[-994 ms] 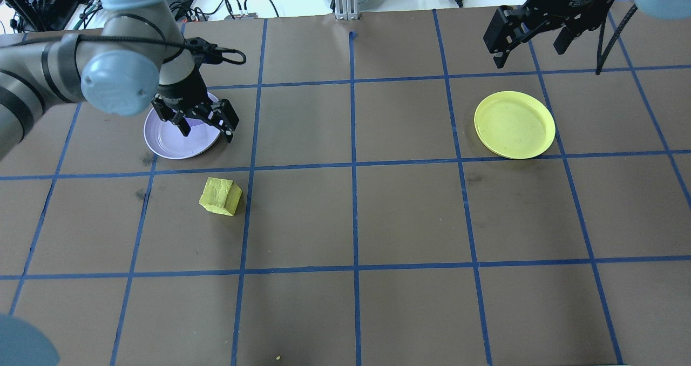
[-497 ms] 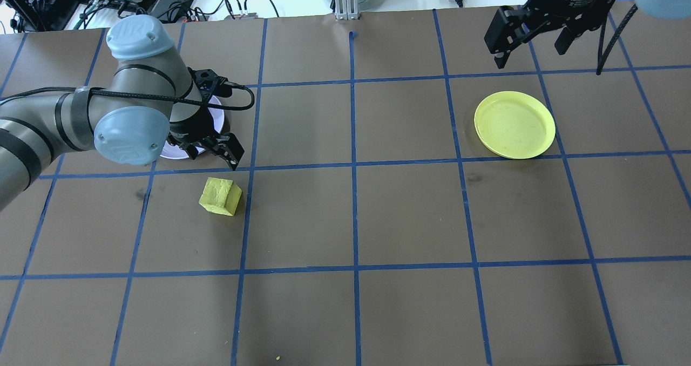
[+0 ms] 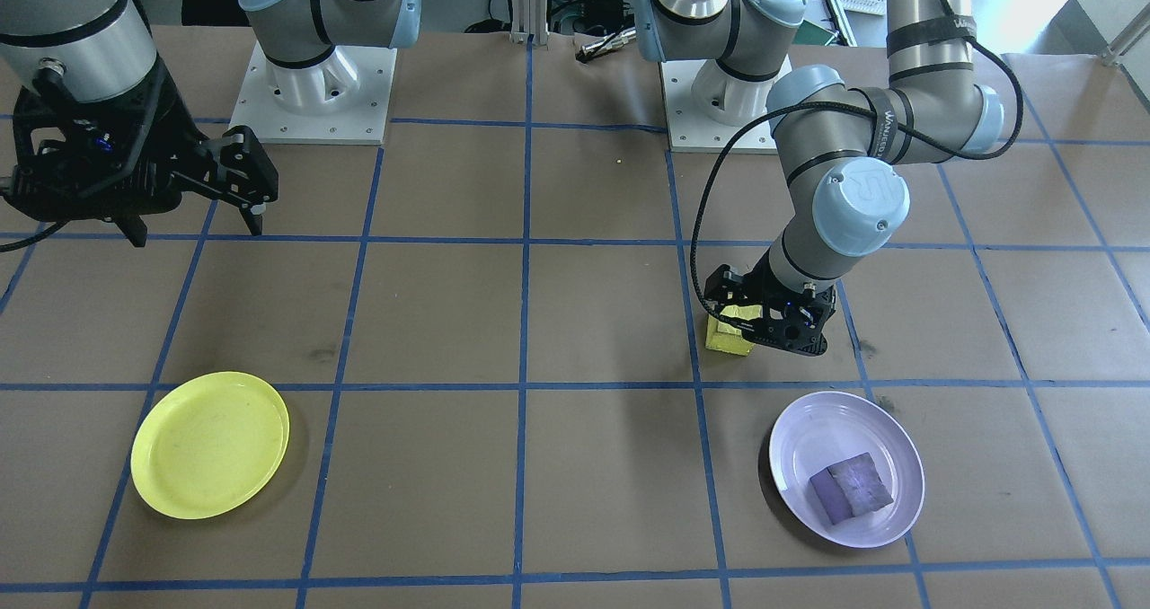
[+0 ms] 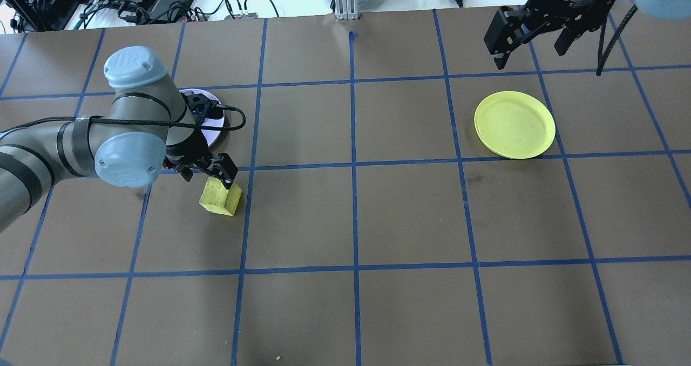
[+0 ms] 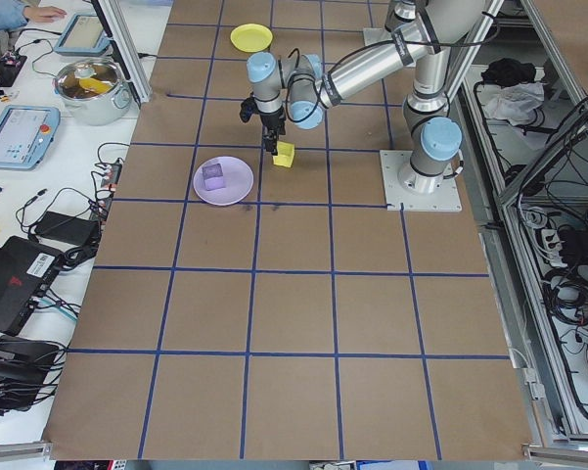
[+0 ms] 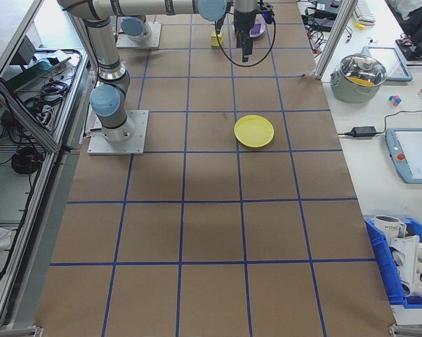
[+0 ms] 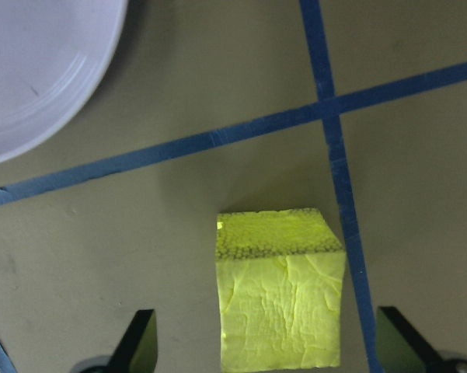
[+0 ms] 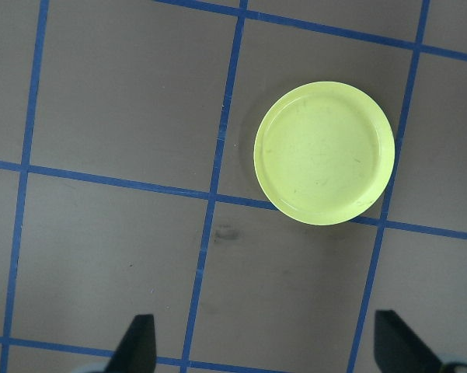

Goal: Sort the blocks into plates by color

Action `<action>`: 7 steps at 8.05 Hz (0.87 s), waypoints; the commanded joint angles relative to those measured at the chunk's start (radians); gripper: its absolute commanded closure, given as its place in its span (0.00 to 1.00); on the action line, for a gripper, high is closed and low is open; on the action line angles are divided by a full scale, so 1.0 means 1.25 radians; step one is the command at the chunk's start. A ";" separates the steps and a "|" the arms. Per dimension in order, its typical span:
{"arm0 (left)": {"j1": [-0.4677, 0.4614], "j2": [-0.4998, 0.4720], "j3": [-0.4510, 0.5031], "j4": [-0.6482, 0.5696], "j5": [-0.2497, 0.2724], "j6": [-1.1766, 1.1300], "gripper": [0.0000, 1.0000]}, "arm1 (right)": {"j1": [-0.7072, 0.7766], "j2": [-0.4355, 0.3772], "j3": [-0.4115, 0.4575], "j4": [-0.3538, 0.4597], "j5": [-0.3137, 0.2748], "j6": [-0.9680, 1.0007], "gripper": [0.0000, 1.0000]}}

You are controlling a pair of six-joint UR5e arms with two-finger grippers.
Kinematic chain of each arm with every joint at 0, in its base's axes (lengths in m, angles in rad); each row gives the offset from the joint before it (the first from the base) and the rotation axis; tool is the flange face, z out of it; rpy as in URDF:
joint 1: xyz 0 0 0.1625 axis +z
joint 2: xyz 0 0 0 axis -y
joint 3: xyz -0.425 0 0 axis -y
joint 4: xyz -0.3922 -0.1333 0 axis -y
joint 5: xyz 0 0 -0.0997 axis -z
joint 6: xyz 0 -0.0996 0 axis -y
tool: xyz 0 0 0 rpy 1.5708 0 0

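Both sets of jaws stand spread, gripping nothing. Left gripper (image 7: 264, 353) hangs low over the yellow block (image 7: 280, 299), fingertips either side of it w/ gaps showing – not yet touching as far as the wrist view tells.

Near to far from the robot: that block sits on the desk (image 4: 410, 220) toward its left end, just beside a blue tape crossing. Beyond it lies the lavender plate (image 3: 795, 443), w/ the purple block (image 3: 852, 487) resting inside – that half looks done. Over toward the desk's right end, well apart, the yellow plate (image 4: 514, 124) lies bare. Right gripper (image 4: 532, 34) hovers high toward the desk's right end, nearer the robot than the yellow plate.

Judgement: roughly halfway. Left to do – close on the yellow block, lift, carry it along the desk to the yellow plate, possibly w/ a hand-over.

Room: the desk's middle shows only brown paper and tape lines, so the carry path looks open. Lavender plate's rim is near the left gripper; lift straight up first.
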 commanded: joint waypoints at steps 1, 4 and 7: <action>0.007 -0.001 -0.027 0.004 -0.001 -0.030 0.00 | 0.000 -0.001 0.000 0.001 0.001 -0.001 0.00; 0.002 -0.023 -0.029 0.010 -0.001 -0.032 0.00 | 0.000 0.001 0.000 0.000 -0.003 0.001 0.00; 0.002 -0.051 -0.031 0.058 0.000 -0.035 0.56 | 0.000 0.001 0.000 0.001 -0.003 0.001 0.00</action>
